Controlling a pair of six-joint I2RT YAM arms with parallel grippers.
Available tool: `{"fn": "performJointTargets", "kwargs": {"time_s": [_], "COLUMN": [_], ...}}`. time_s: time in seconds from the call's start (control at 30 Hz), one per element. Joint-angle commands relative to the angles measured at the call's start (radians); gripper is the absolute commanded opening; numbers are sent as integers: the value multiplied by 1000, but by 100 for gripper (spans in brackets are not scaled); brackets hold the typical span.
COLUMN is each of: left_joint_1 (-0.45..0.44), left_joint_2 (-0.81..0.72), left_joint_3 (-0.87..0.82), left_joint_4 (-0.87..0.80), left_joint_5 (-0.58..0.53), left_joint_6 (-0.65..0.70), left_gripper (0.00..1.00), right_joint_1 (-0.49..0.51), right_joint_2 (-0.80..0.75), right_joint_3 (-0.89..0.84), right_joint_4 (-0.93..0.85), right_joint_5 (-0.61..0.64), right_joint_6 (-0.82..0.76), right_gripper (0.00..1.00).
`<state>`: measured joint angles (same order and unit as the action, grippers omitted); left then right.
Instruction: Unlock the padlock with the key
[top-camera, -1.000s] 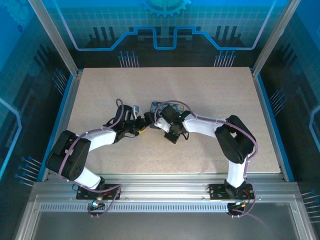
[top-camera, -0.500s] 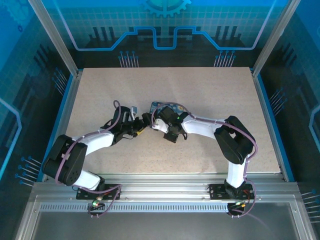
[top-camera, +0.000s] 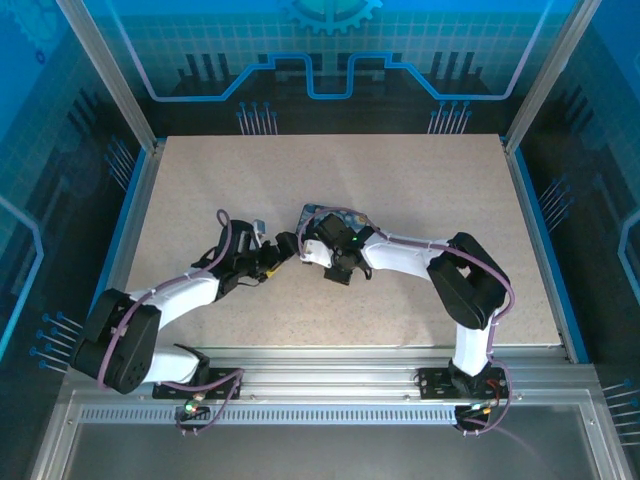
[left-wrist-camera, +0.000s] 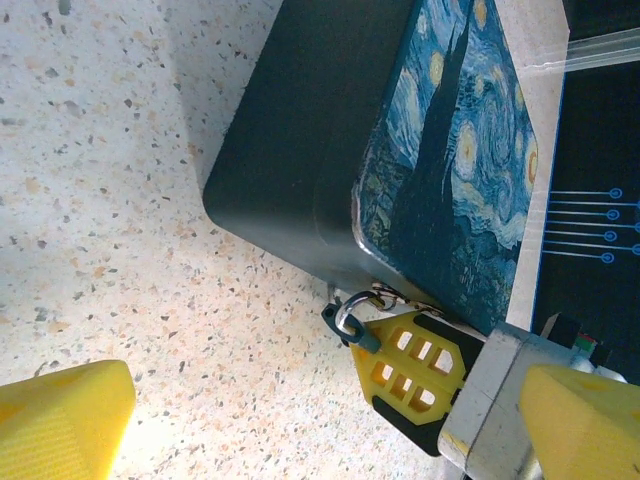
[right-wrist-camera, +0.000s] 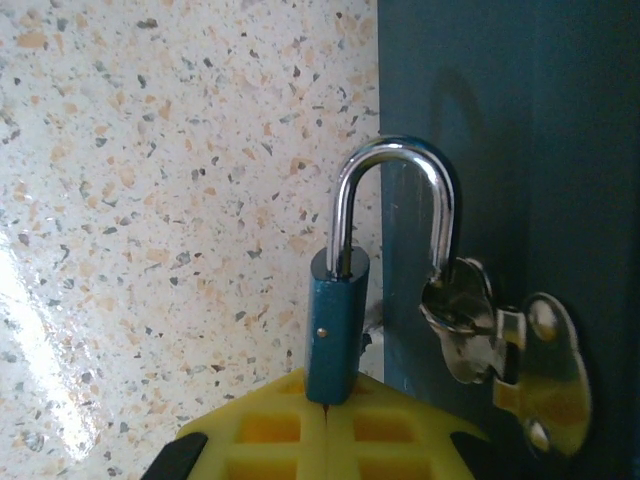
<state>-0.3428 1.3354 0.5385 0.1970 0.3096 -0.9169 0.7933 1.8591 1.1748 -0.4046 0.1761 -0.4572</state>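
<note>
The right fingers (right-wrist-camera: 250, 435) clamped the key in the padlock (right-wrist-camera: 336, 320) hanging on the box (right-wrist-camera: 520, 120); the left fingers (left-wrist-camera: 60, 420) stood wide apart.

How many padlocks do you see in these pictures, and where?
1. The padlock is hooked in the hasp on the dark box, and the right gripper pinches the key at the end of its blue body. Another could be hidden behind the box.

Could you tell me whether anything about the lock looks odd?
Yes: the small blue-bodied padlock with the silver shackle looks swung open. Its body, with the key pinched in the right tool, sits under one shackle leg, while the other leg hangs free, hooked in the silver metal hasp.
</note>
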Motion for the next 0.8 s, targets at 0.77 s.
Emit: {"fn": "performJointTargets", "kwargs": {"time_s": [0.77], "left_joint_1": [5], "left_joint_2": [-367], "left_joint_3": [-18], "left_joint_4": [-408], "left_joint_5": [-77], "left_joint_6": [58], "left_gripper": [99], "right_joint_1": [-29], "right_joint_2": [-402], "right_joint_3": [-146], "right_joint_4": [74], "right_joint_5": [0], "right_joint_6": [255], "right_gripper": [0]}}
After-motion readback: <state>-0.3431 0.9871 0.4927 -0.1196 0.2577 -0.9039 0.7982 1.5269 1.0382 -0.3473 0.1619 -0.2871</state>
